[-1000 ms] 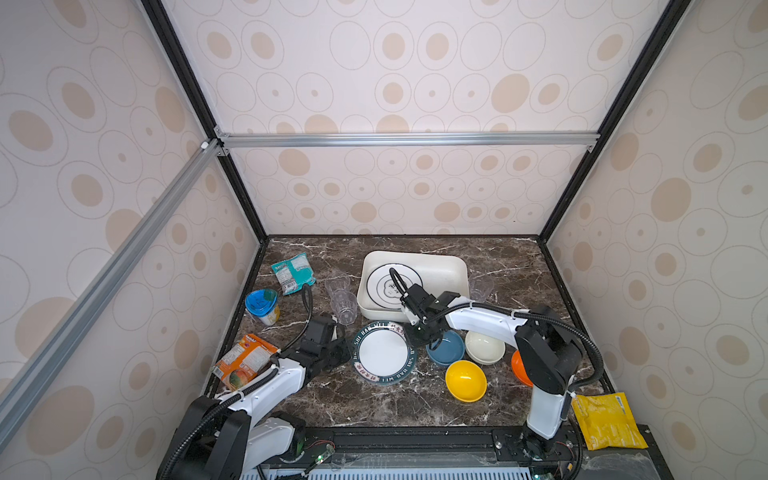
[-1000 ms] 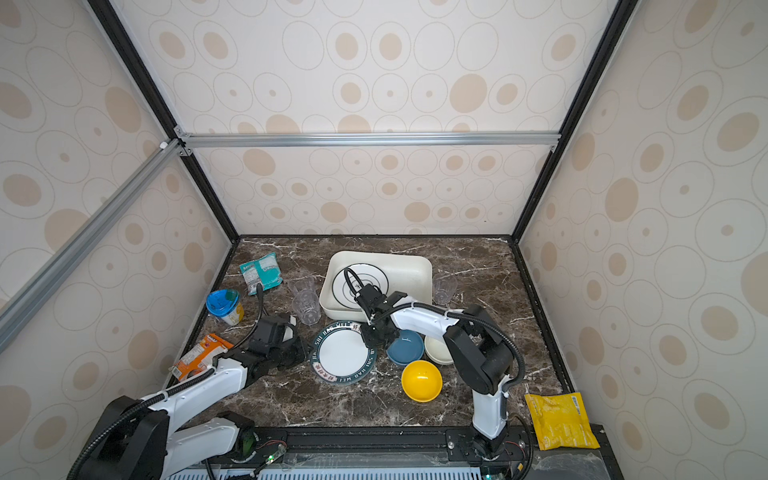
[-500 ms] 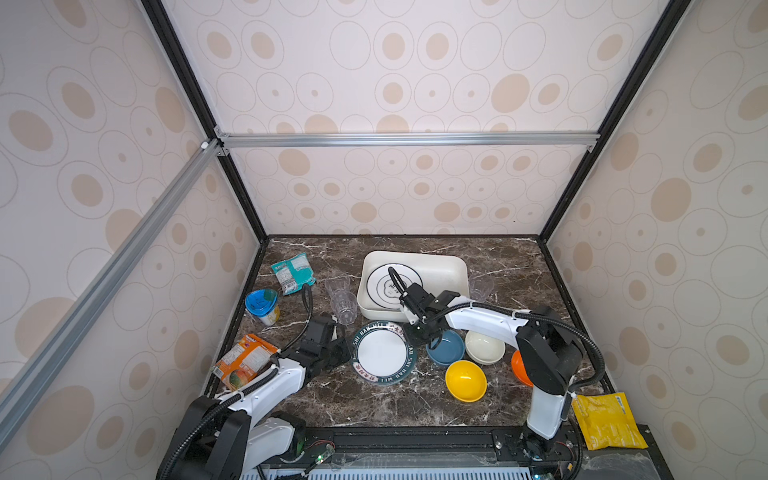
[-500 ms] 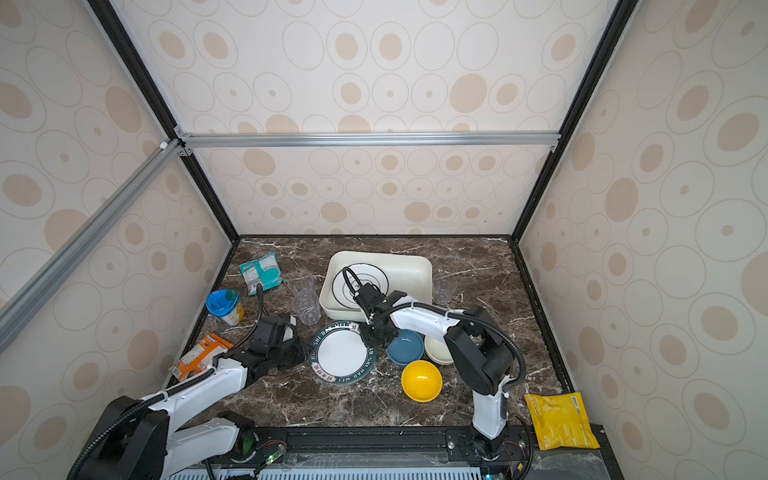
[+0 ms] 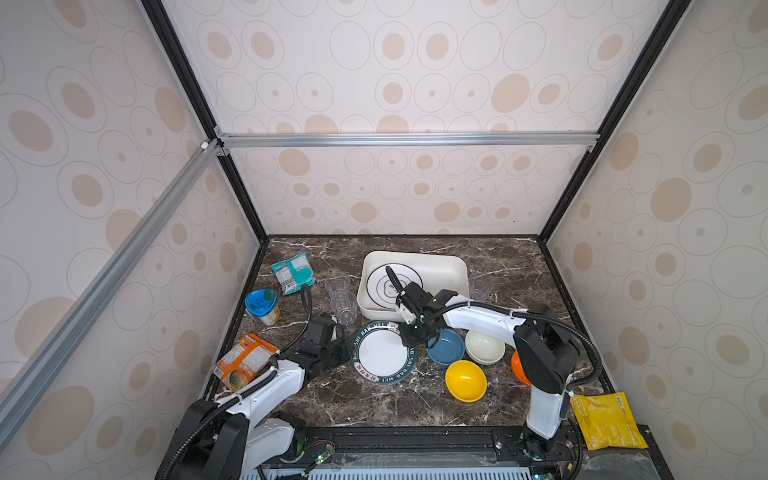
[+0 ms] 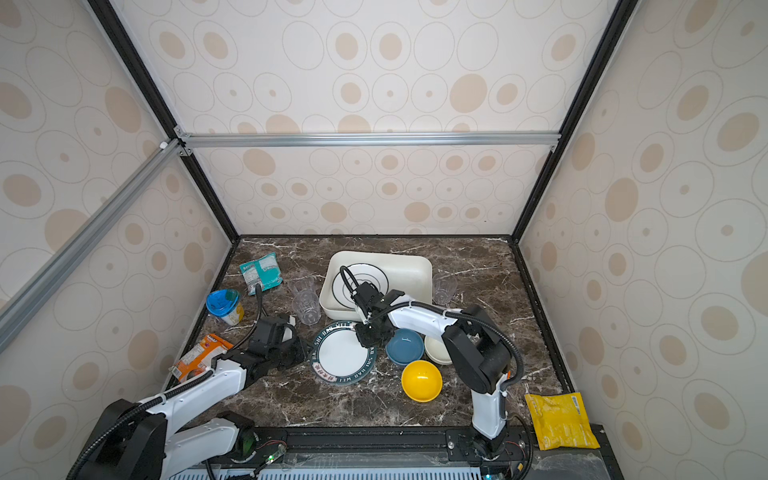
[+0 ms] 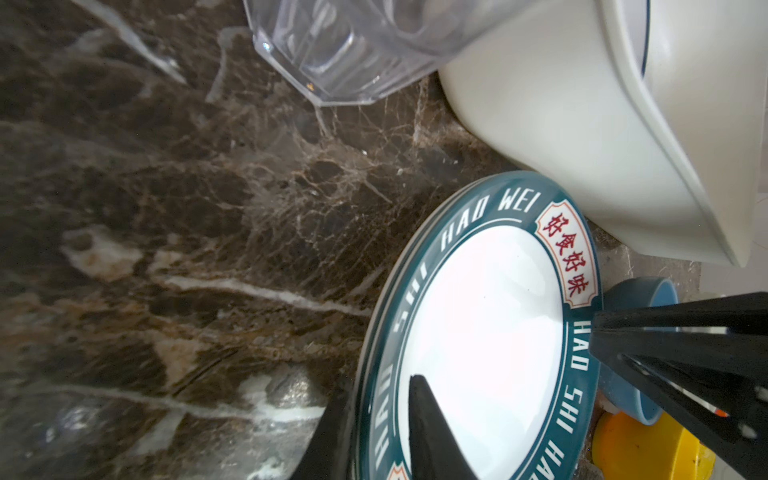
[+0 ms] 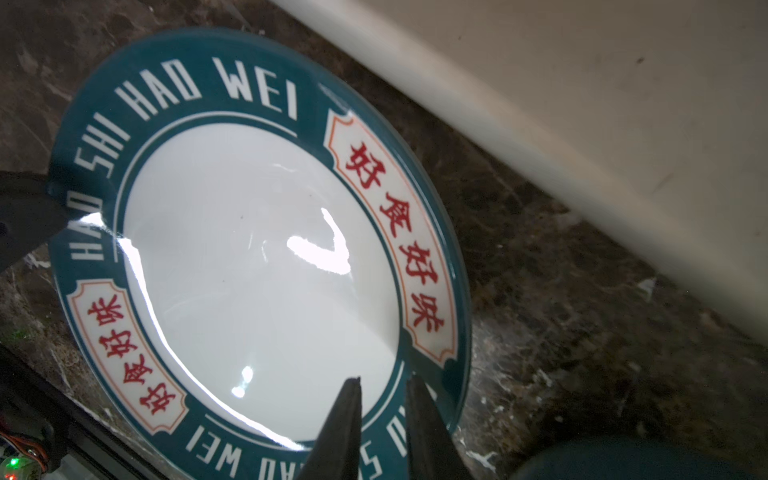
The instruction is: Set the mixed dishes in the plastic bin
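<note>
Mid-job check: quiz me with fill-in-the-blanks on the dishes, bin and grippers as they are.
The plastic bin holds exactly ___ ringed plate.
The left gripper and right gripper sit at opposite edges of the same ___.
The bowl nearest the right gripper is ___.
In both top views, ___ clear cups stand left of the bin.
Missing: one; plate; blue; two.

Teal-rimmed white plate (image 5: 383,355), yellow bowl (image 5: 465,380)
</note>
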Controlling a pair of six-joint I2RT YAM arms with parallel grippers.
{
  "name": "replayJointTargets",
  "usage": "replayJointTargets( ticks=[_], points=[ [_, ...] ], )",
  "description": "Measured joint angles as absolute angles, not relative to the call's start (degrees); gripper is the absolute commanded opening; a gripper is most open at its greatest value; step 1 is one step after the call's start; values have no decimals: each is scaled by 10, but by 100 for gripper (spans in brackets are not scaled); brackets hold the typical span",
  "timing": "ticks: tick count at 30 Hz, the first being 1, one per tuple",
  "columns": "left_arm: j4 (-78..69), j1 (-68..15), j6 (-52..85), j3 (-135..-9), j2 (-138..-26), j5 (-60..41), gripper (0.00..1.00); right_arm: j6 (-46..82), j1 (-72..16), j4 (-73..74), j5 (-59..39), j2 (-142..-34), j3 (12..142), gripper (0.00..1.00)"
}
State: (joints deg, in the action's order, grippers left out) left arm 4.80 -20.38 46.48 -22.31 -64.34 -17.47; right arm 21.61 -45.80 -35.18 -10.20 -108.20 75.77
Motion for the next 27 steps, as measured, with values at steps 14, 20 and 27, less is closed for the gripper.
replayJointTargets(
  ticks=[14,20,27],
  points=[
    [48,-204,466,-220,-642,-175,25,229,-461,-345,-70,-1078,754,39],
    [48,-204,467,-220,-642,-175,25,231,-461,-341,-56,-1063,742,38],
    [48,-204,467,-220,-642,-175,25,235,-461,-337,-42,-1047,732,38]
  ],
)
